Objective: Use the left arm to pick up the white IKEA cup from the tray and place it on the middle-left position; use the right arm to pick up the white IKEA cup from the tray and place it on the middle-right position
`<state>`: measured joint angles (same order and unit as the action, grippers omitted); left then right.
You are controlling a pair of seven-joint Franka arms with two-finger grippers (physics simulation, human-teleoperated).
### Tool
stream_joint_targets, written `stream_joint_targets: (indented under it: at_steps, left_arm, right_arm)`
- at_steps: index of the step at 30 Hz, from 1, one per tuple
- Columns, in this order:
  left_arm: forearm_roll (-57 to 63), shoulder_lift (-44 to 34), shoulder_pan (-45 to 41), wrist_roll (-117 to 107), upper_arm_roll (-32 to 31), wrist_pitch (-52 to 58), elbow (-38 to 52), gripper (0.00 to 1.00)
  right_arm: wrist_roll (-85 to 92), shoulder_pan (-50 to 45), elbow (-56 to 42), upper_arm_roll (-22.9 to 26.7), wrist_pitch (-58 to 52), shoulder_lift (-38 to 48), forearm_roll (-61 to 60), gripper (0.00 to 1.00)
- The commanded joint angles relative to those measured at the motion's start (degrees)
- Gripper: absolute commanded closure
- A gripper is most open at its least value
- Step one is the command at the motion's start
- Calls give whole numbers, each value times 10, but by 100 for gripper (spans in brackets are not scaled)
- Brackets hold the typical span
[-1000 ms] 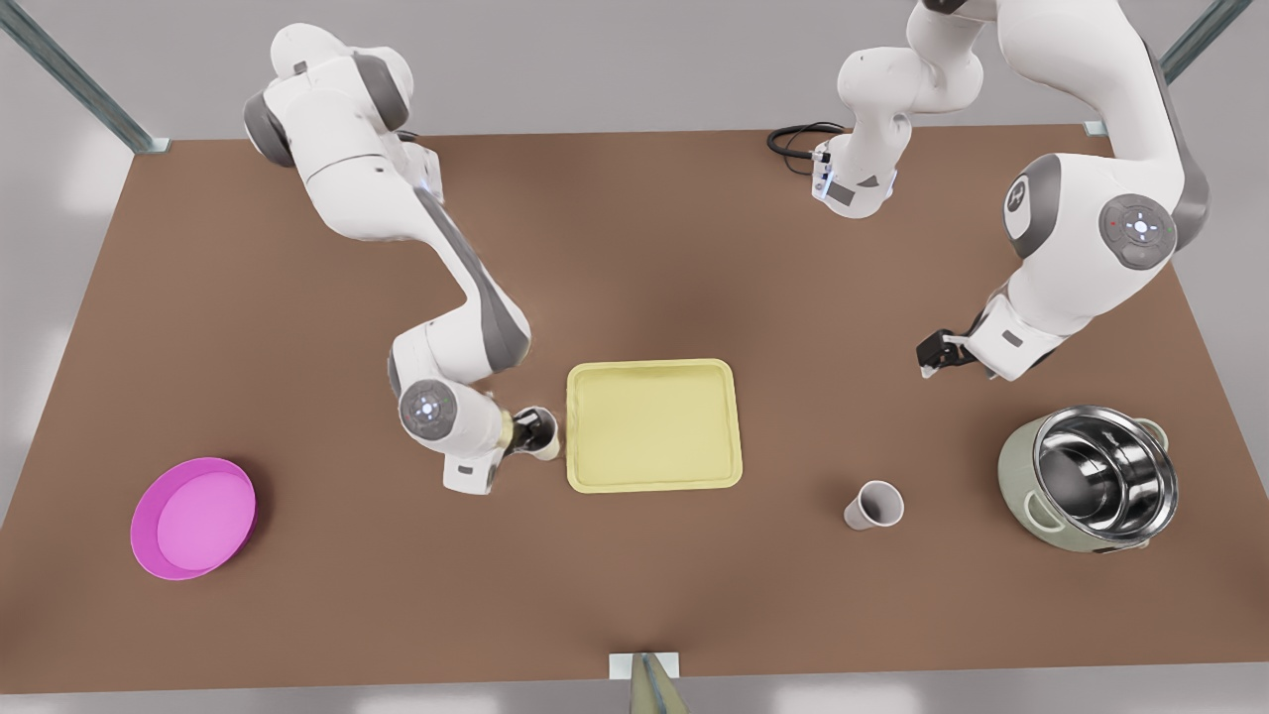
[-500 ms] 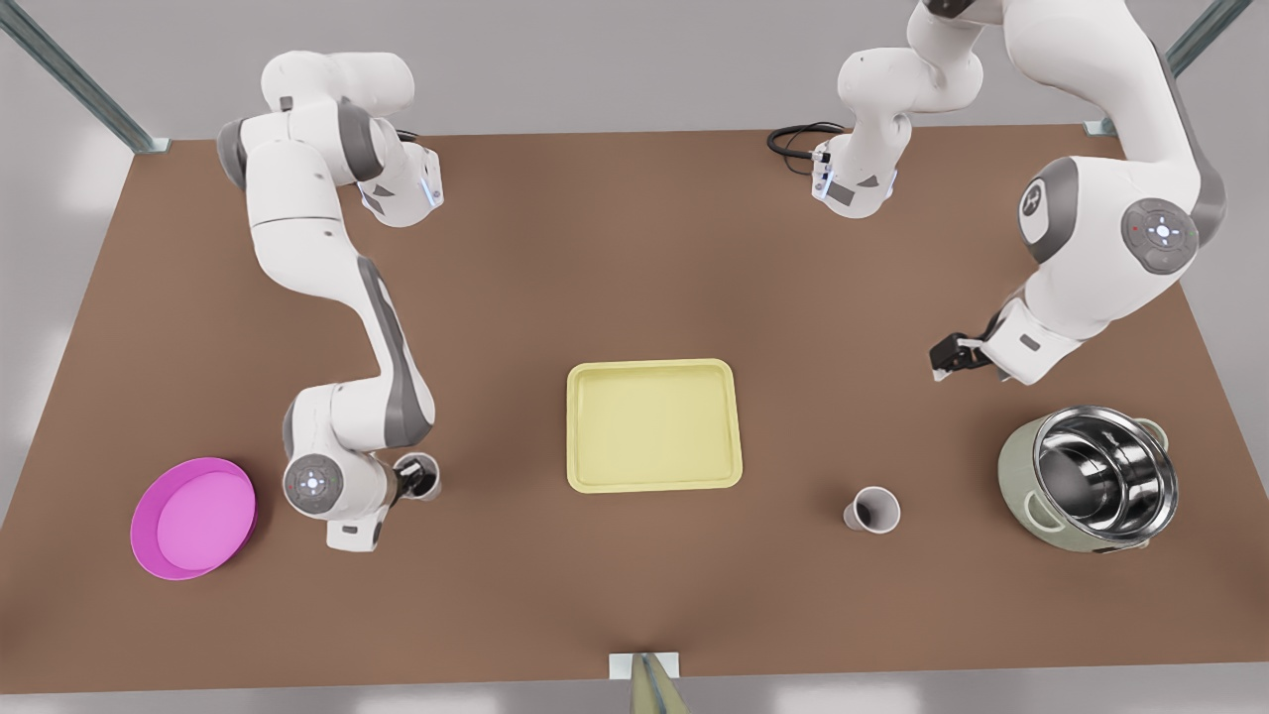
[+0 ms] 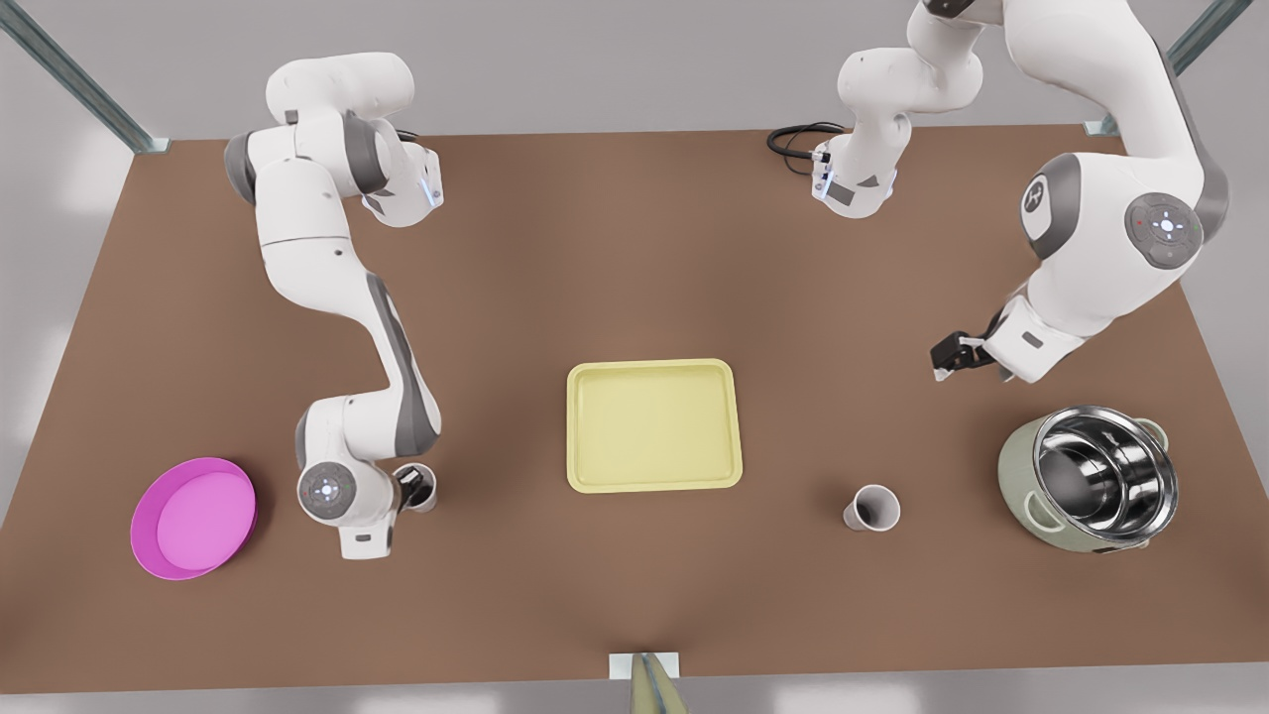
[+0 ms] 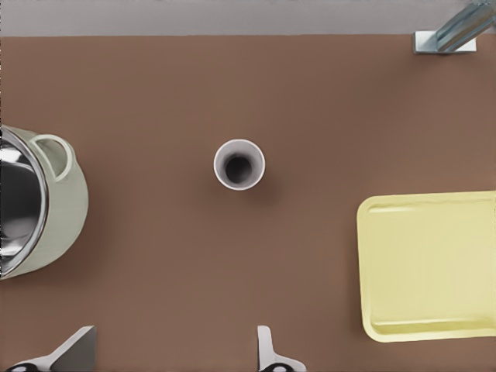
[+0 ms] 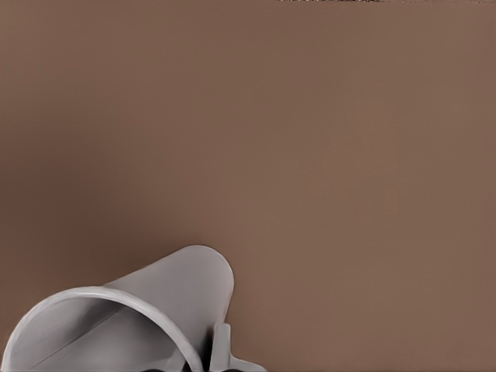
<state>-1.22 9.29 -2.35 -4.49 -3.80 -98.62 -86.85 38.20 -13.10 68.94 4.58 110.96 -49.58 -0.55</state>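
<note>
- The right hand [image 3: 410,488] sits in the lower left part of the front view, between the pink dish and the tray. It is clenched around a white cup [image 3: 424,475].
- In the right wrist view, that held cup [image 5: 132,310] shows its open mouth close to the camera, with one finger [image 5: 222,347] pressed against its wall. Bare brown counter lies behind it. Whether its base touches the counter cannot be told.
- The pink dish [image 3: 193,516] lies near this hand, toward the front view's left, and apart from it.
- The left hand [image 3: 940,359] hangs at the middle right of the front view, above the counter [image 3: 634,248]. It is released and holds nothing.
- In the left wrist view, the left hand [image 4: 172,350] has its two fingers spread wide over bare counter.
- A second white cup [image 3: 874,508] stands upright on the counter at the lower right of the front view. It is between the tray and the pot and touches neither.
- From the left wrist view, this cup [image 4: 239,164] is seen from above with its mouth open, well apart from the left hand.
- The pale-yellow tray [image 3: 654,426] lies flat in the centre of the front view with no cup on it; the left wrist view also takes in part of the tray [image 4: 426,263].
- A pale green pot [image 3: 1031,476] with a shiny steel inside stands at the far right of the front view, below the left hand; the left wrist view shows the pot [image 4: 66,225] beside the standing cup.
- A black cable [image 3: 793,139] coils at the upper edge of the counter.
</note>
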Motion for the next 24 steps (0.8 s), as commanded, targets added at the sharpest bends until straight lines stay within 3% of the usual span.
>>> stream_joint_targets:
  at_steps: [1,2,3,4,8,12,14,16,18,24]
  left_arm:
    - [1,-1,0,2,-1,0,4,0]
    - [1,-1,0,2,-1,1,4,0]
    - [1,-1,0,2,-1,0,4,0]
    - [0,-1,0,2,-1,1,4,0]
    - [1,-1,0,1,-1,0,4,0]
    - [0,-1,0,1,-1,0,4,0]
    - [1,-1,0,2,-1,0,5,0]
    - [0,-1,0,2,-1,1,4,0]
    - [0,-1,0,2,-1,0,4,0]
    - [1,-1,0,1,-1,1,5,0]
  right_arm:
    - [65,0,0,0,15,0,2,61]
    - [63,0,0,0,14,0,1,37]
    - [61,0,0,0,14,0,1,27]
    - [61,0,0,0,14,1,0,24]
    - [61,0,0,3,-7,18,1,19]
    - [62,-3,-1,-3,-116,114,1,17]
    - [-36,-7,0,-49,-196,183,2,16]
    - [-268,-7,2,-104,-272,246,5,0]
    - [-370,-20,6,-108,-297,255,26,0]
    - [-296,-14,1,-93,-295,254,71,0]
